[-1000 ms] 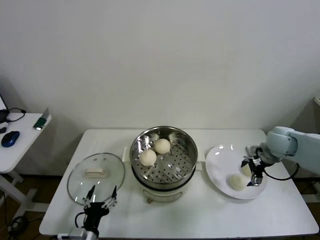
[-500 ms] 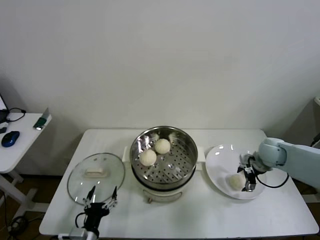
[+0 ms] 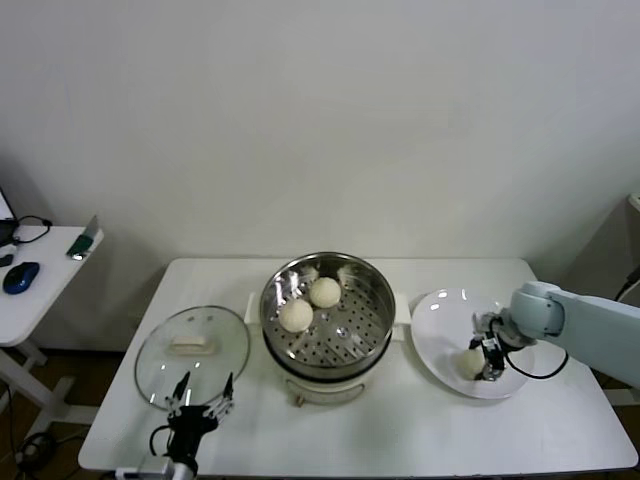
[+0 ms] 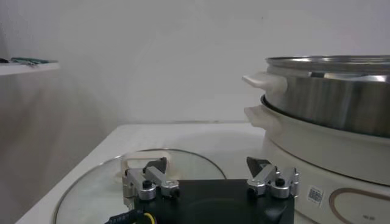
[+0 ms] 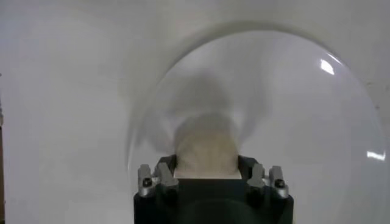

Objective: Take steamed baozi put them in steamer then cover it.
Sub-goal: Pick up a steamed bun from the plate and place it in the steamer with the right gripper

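Now the right gripper [image 3: 482,357] is down on the white plate [image 3: 440,312], its fingers closing around one baozi [image 5: 206,150]. Two more baozi [image 3: 309,303] sit on the holey tray inside the steamer [image 3: 327,312] in the middle of the table [image 3: 420,440]. The cover [image 3: 192,343] lies flat beside the steamer. The left gripper [image 3: 200,404] waits near it, fingers wide apart.
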You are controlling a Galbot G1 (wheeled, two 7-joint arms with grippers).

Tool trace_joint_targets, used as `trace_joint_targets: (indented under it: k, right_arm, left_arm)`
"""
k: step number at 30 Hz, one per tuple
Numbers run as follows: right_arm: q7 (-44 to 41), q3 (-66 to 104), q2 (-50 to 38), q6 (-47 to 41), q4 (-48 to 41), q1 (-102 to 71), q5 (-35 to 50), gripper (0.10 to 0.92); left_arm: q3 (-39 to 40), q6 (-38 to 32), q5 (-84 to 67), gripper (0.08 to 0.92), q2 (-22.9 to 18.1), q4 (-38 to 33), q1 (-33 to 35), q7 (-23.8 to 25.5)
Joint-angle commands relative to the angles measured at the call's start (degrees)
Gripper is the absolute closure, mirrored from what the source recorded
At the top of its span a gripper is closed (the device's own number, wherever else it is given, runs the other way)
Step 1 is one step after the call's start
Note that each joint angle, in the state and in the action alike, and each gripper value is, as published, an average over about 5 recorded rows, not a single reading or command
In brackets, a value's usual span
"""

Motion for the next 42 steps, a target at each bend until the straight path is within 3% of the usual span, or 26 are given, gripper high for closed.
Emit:
trace_joint_targets:
  k: [1,9,16,26,35,42]
  right_arm:
    - [-2.02,-5.21,0.46,2.14,0.61,9.43,0.59,0.385]
    - [-6.95,-25.60,9.00,12.76,4.58,43.49,6.61,0.387]
    - [-8.91,-24.07,20.09,25.15,11.30,56.89,7.05,0.380]
    - [-4.66,-16.76,29.40,32.56,24.66,51.03,-3.61,0.370]
    - [-1.83,-16.19,34.29,35.85,22.49,39.19,-16.70,0.372]
    - [-1.38,-16.85,36.77,35.89,19.96,33.62,-19.68,0.372]
  left_arm:
    - [0.06,-0.03,0.12,0.177,-0.12,-0.12,0.12,0.00]
    - [0.10,0.16,0.53,0.177,-0.19,-0.24,-0.09,0.00]
    - [0.11,0.36,0.89,0.177,-0.23,-0.34,-0.25,0.01]
    - [-0.88,0.38,0.42,0.177,0.07,-1.23,0.29,-0.04]
    - [-1.03,0.44,0.38,0.177,-0.01,-1.66,0.52,-0.05]
    - [-1.36,0.42,0.18,0.177,0.03,-1.85,0.76,-0.06]
